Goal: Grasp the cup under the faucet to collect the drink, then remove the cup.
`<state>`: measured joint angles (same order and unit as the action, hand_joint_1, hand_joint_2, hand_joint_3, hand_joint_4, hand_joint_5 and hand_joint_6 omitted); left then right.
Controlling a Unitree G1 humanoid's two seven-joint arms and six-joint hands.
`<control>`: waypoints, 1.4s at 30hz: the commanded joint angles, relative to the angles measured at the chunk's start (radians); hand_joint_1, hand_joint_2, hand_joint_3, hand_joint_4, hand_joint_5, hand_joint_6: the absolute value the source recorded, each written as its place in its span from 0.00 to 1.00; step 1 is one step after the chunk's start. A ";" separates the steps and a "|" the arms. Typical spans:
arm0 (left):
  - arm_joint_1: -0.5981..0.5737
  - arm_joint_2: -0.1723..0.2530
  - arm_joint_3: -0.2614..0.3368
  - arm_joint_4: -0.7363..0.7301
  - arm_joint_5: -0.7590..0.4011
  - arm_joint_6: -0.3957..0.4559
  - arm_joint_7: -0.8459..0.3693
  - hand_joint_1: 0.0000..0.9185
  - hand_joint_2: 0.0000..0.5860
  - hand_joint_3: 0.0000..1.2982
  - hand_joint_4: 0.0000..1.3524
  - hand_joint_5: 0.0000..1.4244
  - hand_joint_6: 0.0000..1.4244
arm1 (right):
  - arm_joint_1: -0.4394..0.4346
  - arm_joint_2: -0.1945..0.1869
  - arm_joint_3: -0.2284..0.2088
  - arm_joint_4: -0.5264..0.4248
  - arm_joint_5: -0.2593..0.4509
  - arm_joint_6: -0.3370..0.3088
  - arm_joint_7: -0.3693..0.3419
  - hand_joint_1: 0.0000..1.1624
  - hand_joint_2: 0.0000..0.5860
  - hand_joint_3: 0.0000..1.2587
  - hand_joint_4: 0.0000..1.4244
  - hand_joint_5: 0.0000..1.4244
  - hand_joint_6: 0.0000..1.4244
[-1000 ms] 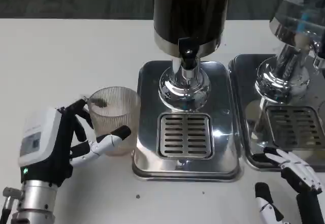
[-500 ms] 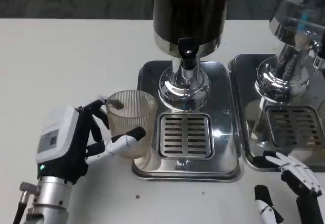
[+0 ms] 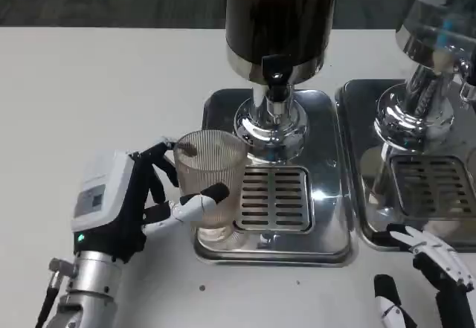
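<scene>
Moved rightward, the cup (image 3: 210, 183) now sits over the left edge of the drip tray (image 3: 327, 194), pinched by the left hand (image 3: 141, 205). Ribbed, see-through, looks empty. Right hand (image 3: 428, 276), fingers spread, is cut off.

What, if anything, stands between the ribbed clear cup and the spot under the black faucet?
Nothing visible: the ribbed clear plastic cup, held by the left robot hand, has only the slotted metal drip grate between it and the black faucet.

We are seeing a second chrome-based drink dispenser (image 3: 424, 105) standing at the right on its own steel drip tray (image 3: 355, 120) (slotted grate inset), everything resting on a white table (image 3: 97, 82).
</scene>
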<state>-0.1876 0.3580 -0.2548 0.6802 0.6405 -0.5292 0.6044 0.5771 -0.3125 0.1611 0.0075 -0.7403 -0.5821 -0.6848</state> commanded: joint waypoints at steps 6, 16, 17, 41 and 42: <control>-0.063 -0.047 -0.037 0.074 0.011 -0.039 0.032 0.24 0.18 0.42 0.57 0.71 0.86 | 0.042 0.001 -0.022 -0.049 0.005 -0.008 0.010 0.27 0.77 0.32 0.19 0.17 0.31; -0.111 -0.085 -0.092 0.129 0.015 -0.047 0.024 0.24 0.18 0.41 0.55 0.69 0.84 | 0.062 0.004 -0.038 -0.082 0.015 -0.004 0.041 0.25 0.79 0.32 0.19 0.17 0.31; -0.117 -0.089 -0.098 0.133 0.015 -0.047 0.018 0.24 0.18 0.41 0.54 0.68 0.82 | 0.065 0.005 -0.040 -0.086 0.015 -0.004 0.044 0.25 0.79 0.32 0.19 0.17 0.31; -0.182 -0.122 -0.168 0.166 0.043 0.016 -0.047 0.13 0.15 0.17 0.20 0.30 0.35 | 0.099 0.040 -0.050 -0.124 0.015 0.000 0.086 0.24 0.79 0.32 0.19 0.18 0.31; -0.180 -0.119 -0.166 0.161 0.042 0.018 -0.048 0.13 0.15 0.16 0.19 0.29 0.34 | 0.099 0.041 -0.050 -0.123 0.017 0.000 0.088 0.24 0.79 0.32 0.19 0.18 0.31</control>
<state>-0.3629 0.2309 -0.4192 0.8486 0.6784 -0.5291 0.5666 0.6686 -0.2774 0.1199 -0.1062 -0.7341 -0.5820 -0.6036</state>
